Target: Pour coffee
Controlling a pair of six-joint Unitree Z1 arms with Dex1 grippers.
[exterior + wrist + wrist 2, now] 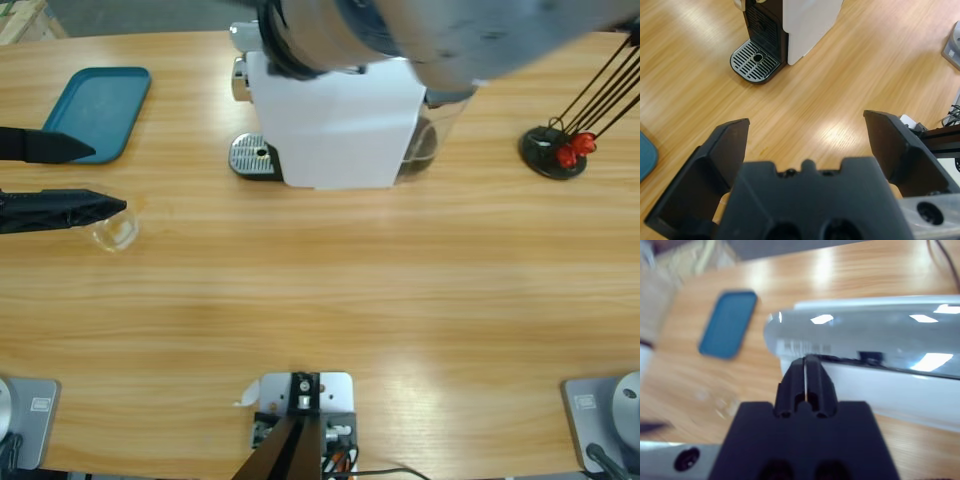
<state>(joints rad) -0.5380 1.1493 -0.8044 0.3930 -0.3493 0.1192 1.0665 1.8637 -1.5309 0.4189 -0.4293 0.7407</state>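
One wide-open left hand [85,180] by the glass [115,232]: close softly, keep level, carry to the coffee machine [330,125].

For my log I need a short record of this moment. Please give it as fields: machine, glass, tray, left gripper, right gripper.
machine: white coffee machine, drip grate bare
glass: clear glass tumbler on the table, beside the left gripper's near jaw
tray: teal tray, far left
left gripper: left gripper open, holds nothing
right gripper: right gripper shut, at the machine's silver lever
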